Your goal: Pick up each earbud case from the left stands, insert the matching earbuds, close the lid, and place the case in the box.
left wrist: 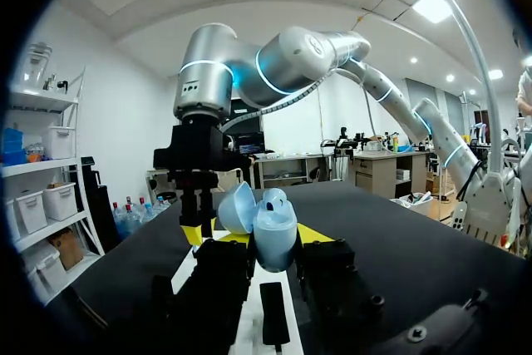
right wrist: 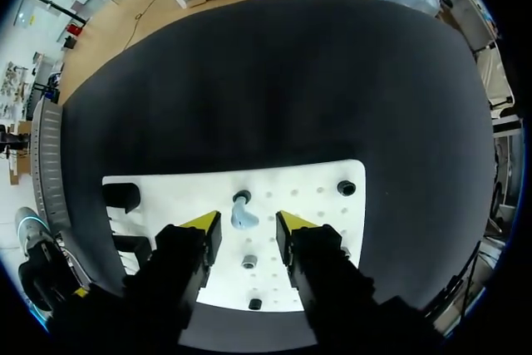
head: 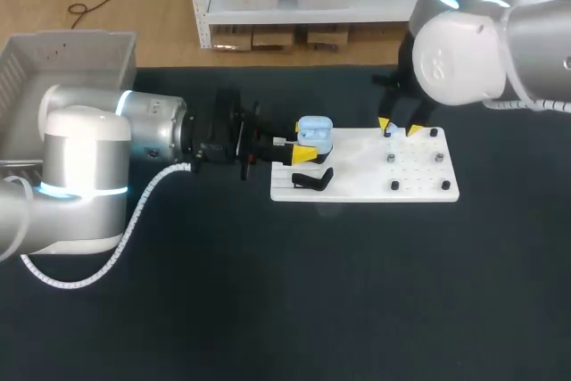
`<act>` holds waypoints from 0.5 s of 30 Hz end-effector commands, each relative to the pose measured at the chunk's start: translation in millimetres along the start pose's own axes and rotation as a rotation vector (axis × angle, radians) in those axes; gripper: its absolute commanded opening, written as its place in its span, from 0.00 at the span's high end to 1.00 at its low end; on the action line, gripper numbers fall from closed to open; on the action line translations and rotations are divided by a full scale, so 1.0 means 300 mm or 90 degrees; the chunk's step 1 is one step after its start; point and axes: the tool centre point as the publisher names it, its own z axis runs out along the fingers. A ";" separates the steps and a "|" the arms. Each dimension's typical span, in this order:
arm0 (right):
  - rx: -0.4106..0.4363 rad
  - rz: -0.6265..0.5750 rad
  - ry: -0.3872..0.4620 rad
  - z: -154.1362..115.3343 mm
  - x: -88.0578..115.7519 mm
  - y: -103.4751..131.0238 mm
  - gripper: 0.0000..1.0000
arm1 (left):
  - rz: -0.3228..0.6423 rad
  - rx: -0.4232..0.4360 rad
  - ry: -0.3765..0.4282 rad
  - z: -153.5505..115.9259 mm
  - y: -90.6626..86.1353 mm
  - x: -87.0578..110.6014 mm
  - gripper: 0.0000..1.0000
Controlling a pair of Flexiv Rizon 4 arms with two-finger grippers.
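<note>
Arms are sitting mid-frame: the left gripper (head: pixel 299 146), lying level, is clasping the open earbud case (head: pixel 315 134); the right gripper (head: pixel 400 128), pointing straight down, is hanging parted above an earbud (right wrist: pixel 243 220).

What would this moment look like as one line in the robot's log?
left gripper: shut on open blue case | right gripper: open over blue earbud on white board

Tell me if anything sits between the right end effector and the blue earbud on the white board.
Nothing visible does. The right end effector hangs just above the blue earbud, its open fingers either side of it, with only the white board beneath.
</note>
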 end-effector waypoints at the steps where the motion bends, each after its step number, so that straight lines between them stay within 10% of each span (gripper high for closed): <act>1: -0.002 0.001 0.002 0.004 -0.006 0.000 0.60 | 0.002 -0.004 -0.001 0.001 -0.006 0.001 1.00; 15: -0.006 0.004 0.007 0.017 -0.015 0.002 0.65 | 0.002 -0.004 -0.001 0.001 -0.006 0.001 1.00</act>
